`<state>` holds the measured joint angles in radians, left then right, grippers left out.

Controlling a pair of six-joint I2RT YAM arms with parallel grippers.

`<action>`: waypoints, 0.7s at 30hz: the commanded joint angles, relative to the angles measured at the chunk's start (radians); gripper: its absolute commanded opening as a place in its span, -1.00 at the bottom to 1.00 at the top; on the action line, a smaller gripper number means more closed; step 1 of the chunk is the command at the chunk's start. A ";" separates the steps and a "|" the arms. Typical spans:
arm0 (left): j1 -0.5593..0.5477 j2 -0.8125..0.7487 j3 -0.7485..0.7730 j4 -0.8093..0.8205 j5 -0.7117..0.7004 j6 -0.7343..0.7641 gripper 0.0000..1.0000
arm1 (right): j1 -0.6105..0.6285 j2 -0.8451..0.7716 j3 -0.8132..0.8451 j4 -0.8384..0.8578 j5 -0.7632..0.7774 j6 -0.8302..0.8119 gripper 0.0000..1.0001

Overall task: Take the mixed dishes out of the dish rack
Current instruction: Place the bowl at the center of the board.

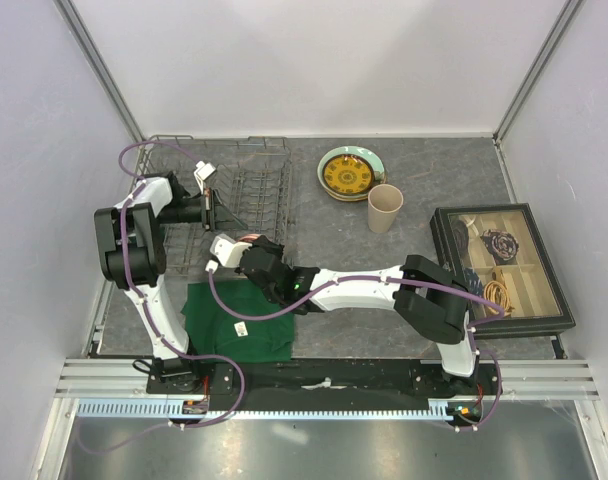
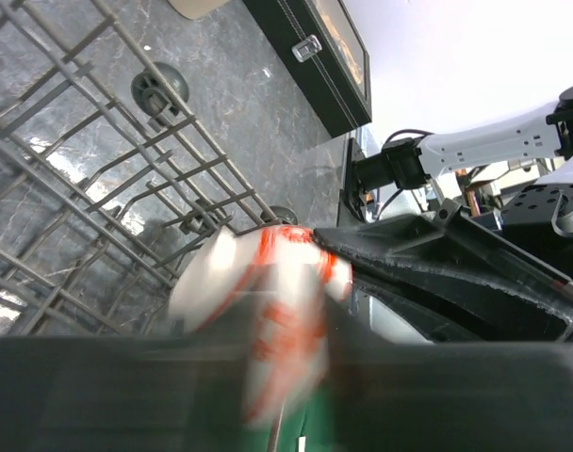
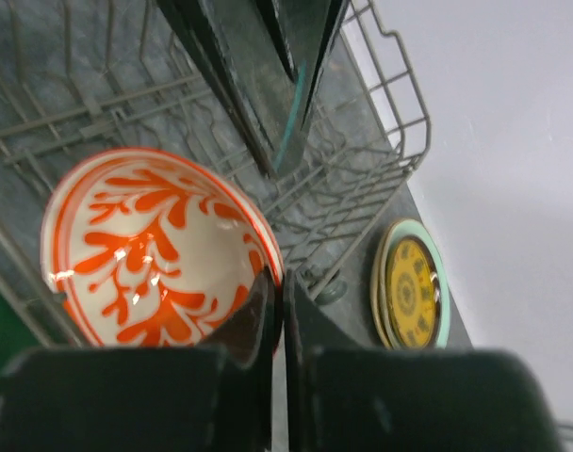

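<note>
My right gripper is shut on the rim of the small red-and-white bowl, held at the near right corner of the grey wire dish rack. In the right wrist view the fingers pinch the bowl at its right edge, above the rack wires. My left gripper hovers over the rack just left of the bowl; its jaws are too blurred to read. The yellow-and-dark patterned plate lies on the pale teal plate, right of the rack. The tall beige cup stands beside them. The dark green mug is not in view.
A dark green folded cloth lies at the near edge, below the bowl. A black compartment box stands at the right. White walls enclose the table on three sides.
</note>
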<state>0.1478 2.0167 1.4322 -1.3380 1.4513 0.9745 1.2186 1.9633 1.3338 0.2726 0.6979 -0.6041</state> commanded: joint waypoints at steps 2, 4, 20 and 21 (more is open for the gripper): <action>-0.005 -0.042 0.010 -0.142 0.089 -0.010 -0.92 | 0.009 -0.015 0.057 0.050 -0.003 0.020 -1.00; -0.007 -0.036 0.008 -0.142 0.090 -0.010 -0.92 | 0.010 -0.015 0.056 0.050 -0.008 0.020 -1.00; 0.047 0.001 0.122 -0.199 0.080 0.024 -0.85 | -0.044 0.005 0.120 0.040 -0.015 -0.019 -1.00; 0.053 -0.001 0.134 -0.199 0.080 0.021 -0.84 | -0.048 0.006 0.129 0.039 -0.020 -0.019 -1.00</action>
<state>0.1684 2.0174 1.5009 -1.3411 1.4513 0.9768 1.1961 1.9720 1.3762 0.2573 0.6800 -0.6102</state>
